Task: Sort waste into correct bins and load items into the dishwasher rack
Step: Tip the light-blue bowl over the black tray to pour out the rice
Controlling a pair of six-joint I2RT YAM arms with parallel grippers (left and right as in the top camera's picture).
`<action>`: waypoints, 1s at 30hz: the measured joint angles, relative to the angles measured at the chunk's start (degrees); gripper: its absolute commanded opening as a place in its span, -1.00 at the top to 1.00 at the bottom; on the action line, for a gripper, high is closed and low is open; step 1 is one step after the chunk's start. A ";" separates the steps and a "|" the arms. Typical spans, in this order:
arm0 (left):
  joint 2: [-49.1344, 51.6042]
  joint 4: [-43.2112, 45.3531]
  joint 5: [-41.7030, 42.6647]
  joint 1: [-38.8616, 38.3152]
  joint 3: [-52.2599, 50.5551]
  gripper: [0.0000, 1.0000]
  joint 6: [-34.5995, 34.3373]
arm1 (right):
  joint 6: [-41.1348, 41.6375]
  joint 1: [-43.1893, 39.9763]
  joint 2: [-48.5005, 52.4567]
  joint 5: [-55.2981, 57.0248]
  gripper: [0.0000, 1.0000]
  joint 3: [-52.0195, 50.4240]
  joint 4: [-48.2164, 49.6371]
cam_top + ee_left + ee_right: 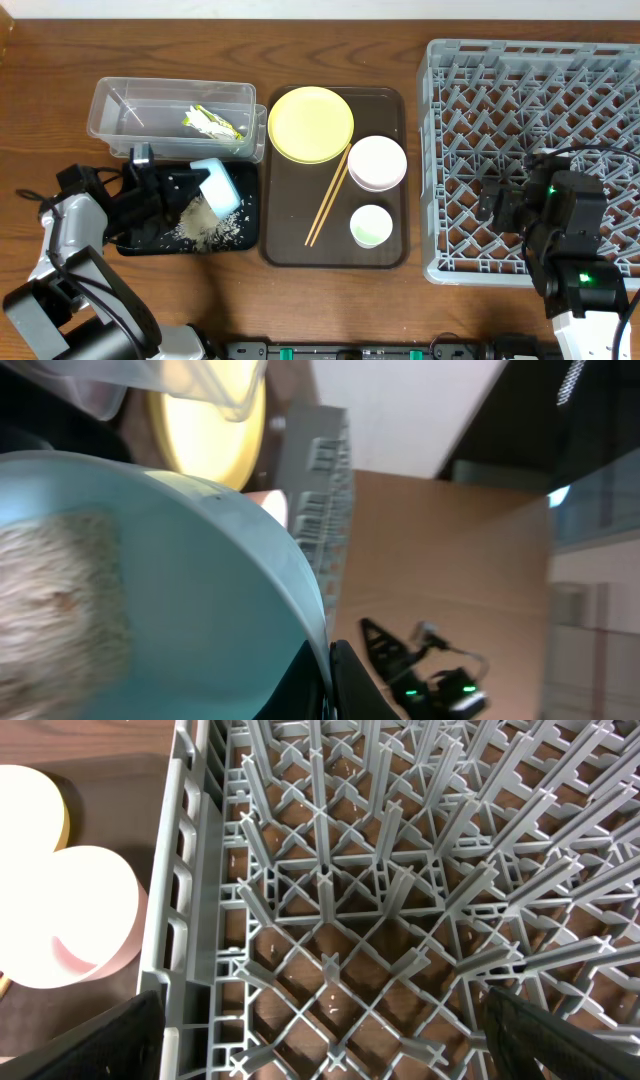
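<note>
Spillage main worry: light blue bowl (pixel 217 186) tipped steeply over black tray (pixel 140 240), held by rim only in left gripper (pixel 196 184) (jaws pinched tight on it). Thin smooth rim could slip or twist, dropping bowl into mess. Rice scraps (pixel 205 225) heaped toward tray's right side, so any swing of bowl may scatter grains onto table or brown serving tray (pixel 385 250). Bowl pale blue, glossy, with a rice clump apparently stuck inside (left wrist view). Right gripper (pixel 492 205) spread wide, empty, above dishwasher rack (pixel 480 80).
</note>
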 measured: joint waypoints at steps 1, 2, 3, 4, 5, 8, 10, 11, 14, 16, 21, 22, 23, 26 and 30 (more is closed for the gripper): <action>0.00 0.02 0.72 0.13 0.00 0.88 -0.68 | 0.00 0.00 0.00 0.00 -0.98 0.00 0.00; 0.00 0.00 1.55 0.35 0.00 0.88 -1.25 | 0.00 0.02 0.00 0.00 -0.98 0.00 0.00; 0.00 0.02 1.99 0.44 0.00 0.88 -1.64 | 0.00 0.02 0.00 0.00 -0.98 0.00 0.00; 0.00 0.02 2.56 0.50 0.00 0.87 -2.16 | 0.00 0.02 0.00 0.00 -0.98 0.00 0.00; 0.00 0.00 2.89 0.50 0.00 0.88 -2.40 | 0.00 0.02 0.00 0.00 -0.98 0.00 0.00; 0.00 0.02 3.56 0.55 0.00 0.88 -3.17 | 0.00 0.02 0.00 0.00 -0.98 0.00 0.00; 0.00 0.00 3.98 0.57 0.00 0.88 -4.00 | 0.02 0.02 0.00 0.00 -0.98 0.00 0.00; 0.00 0.02 4.13 0.59 0.00 0.88 -4.26 | 0.00 0.00 0.00 0.00 -0.98 0.00 0.00; 0.00 0.00 4.31 0.61 0.00 0.88 -5.20 | 0.00 0.02 0.00 0.00 -0.98 0.00 0.00; 0.00 0.02 4.31 0.61 0.00 0.88 -5.62 | 0.00 0.00 0.00 0.00 -0.98 0.00 0.00; 0.00 0.00 4.33 0.61 0.00 0.88 -7.13 | 0.02 0.02 0.00 0.00 -0.98 0.00 0.00; 0.00 0.02 4.33 0.61 0.00 0.88 -7.43 | 0.00 0.00 0.00 0.00 -0.98 0.00 0.00; 0.00 0.00 4.33 0.61 0.00 0.88 -7.63 | 0.02 0.02 0.00 0.00 -0.98 0.00 0.00; 0.00 0.02 4.35 0.63 0.00 0.88 -8.48 | 0.02 0.00 0.00 0.00 -0.98 0.00 0.00; 0.00 0.00 4.42 0.66 0.00 0.88 -10.03 | 0.00 0.00 0.00 0.00 -0.98 0.00 0.00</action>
